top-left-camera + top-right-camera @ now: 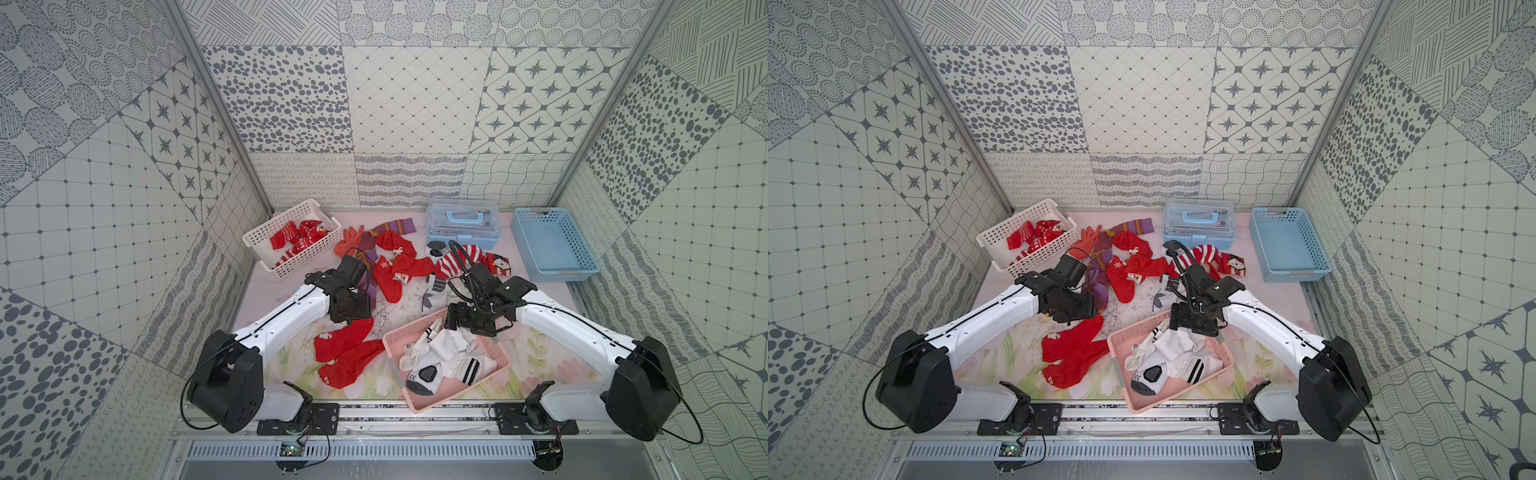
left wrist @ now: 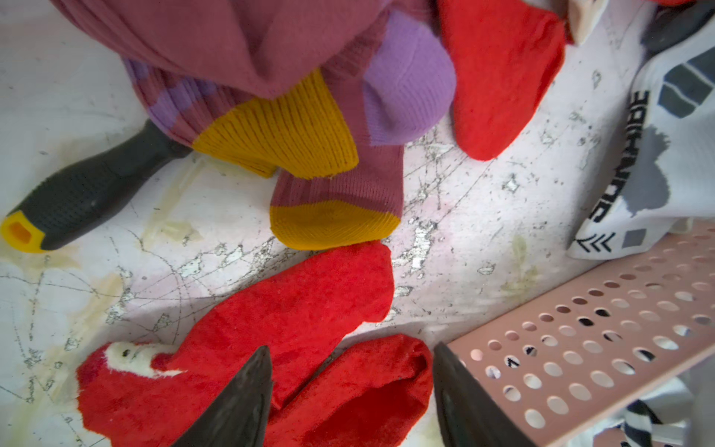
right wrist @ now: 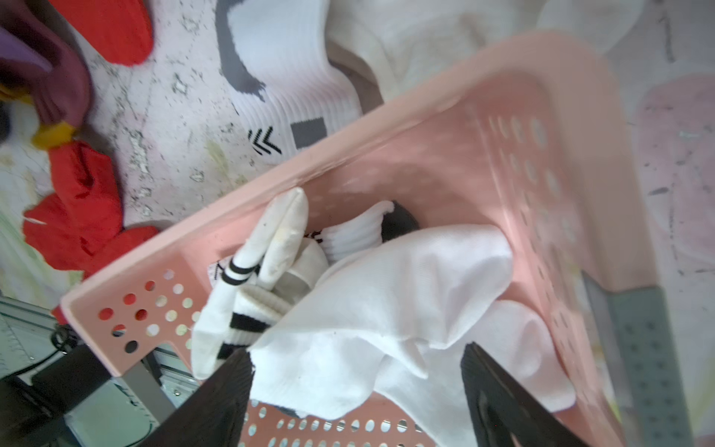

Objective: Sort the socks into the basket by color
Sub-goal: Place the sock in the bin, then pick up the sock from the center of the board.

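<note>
The right fingers stand wide apart and hold nothing. A white sock lies loose between and just under them, inside the pink basket. Only the fingers' tips show in the right wrist view, and that picture is blurry. More white socks with black stripes fill the basket beyond the fingers. How many are there is hard to tell, since they lie in a heap.

The left fingers are also apart and grip nothing. Two red socks lie flat on the desk right under and between them, side by side. Their long sides run away from the fingers, toes pointing toward a purple sock with yellow toe. That toe points back at the fingers and almost touches one red toe. Its upper part is cut off in the left wrist view. A black tool handle with a yellow end sticks out from under the purple socks; the rest is hidden.

In both top views the arms cover part of the sock pile farther away. A white basket holds red socks, and a blue basket sits well apart.
</note>
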`<action>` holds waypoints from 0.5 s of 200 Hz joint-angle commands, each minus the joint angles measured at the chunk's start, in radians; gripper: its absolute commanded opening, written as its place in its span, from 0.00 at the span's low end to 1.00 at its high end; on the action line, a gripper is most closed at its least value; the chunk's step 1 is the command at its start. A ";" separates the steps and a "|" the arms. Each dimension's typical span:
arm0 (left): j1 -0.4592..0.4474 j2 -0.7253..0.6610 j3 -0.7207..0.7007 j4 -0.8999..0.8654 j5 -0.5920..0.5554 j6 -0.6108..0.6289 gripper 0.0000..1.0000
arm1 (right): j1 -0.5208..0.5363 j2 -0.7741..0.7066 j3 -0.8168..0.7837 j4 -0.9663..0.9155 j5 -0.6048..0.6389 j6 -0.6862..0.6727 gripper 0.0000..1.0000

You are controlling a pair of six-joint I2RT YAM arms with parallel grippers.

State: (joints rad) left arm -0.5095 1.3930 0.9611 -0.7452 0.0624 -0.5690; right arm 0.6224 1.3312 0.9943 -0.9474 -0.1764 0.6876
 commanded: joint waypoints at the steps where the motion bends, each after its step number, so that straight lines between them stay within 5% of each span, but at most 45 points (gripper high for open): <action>1: -0.019 0.035 -0.006 -0.033 -0.044 -0.017 0.66 | 0.005 -0.028 0.064 -0.048 0.028 -0.012 0.96; 100: -0.060 0.165 -0.076 0.047 -0.070 -0.032 0.70 | 0.007 -0.011 0.168 -0.043 0.013 -0.018 0.98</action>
State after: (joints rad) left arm -0.5583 1.5169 0.9089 -0.7315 0.0273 -0.5827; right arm 0.6231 1.3277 1.1374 -0.9955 -0.1650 0.6762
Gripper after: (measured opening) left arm 0.694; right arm 0.979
